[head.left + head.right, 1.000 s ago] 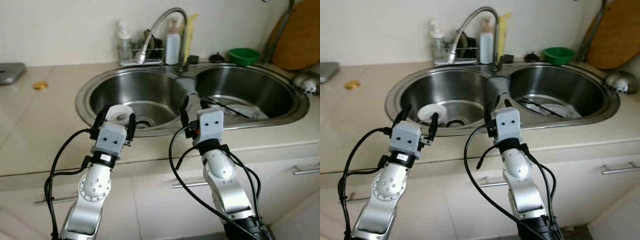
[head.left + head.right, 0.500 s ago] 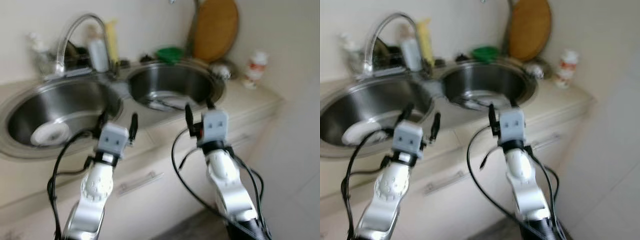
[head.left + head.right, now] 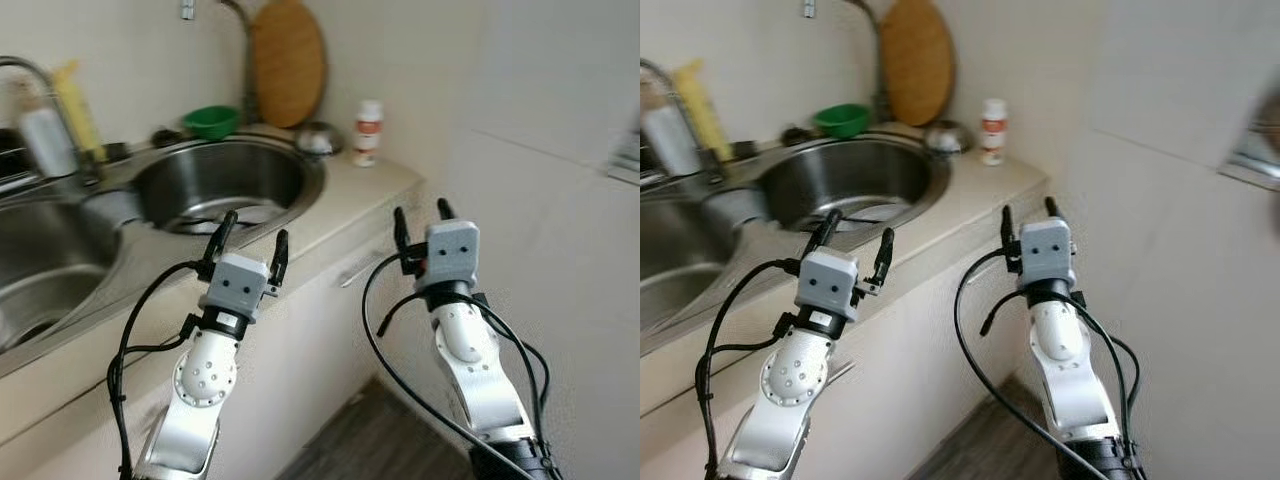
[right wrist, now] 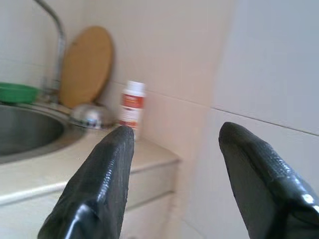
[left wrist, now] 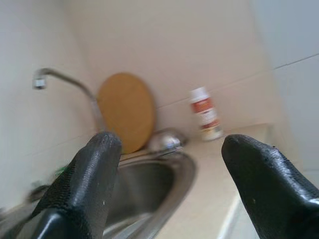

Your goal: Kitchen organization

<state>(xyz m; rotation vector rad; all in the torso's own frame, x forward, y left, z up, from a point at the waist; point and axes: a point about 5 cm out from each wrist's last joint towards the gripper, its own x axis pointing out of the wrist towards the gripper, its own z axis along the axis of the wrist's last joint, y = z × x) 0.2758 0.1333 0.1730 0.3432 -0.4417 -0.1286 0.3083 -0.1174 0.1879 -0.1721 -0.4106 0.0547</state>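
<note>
Both arms are raised in front of the beige stone counter (image 3: 372,195), holding nothing. The left gripper (image 3: 248,243) hovers over the counter's front edge beside the round stainless-steel sink basin (image 3: 215,180), its fingers spread apart. The right gripper (image 3: 420,222) hangs in the air just past the counter's right end, fingers likewise parted and empty.

The likeliest thing to tidy here is the small white plastic bottle with a red label (image 3: 368,132), standing upright near the counter's back right corner, just beside a domed shiny metal lid or bowl (image 3: 316,139). A round wooden chopping board (image 3: 287,62) leans on the wall behind, and a green plastic bowl (image 3: 211,121) sits at the sink's back rim.

The bottle is probably light, stiff and smooth-sided, so easily tipped; a grip across its middle, below the cap, seems safest.
</note>
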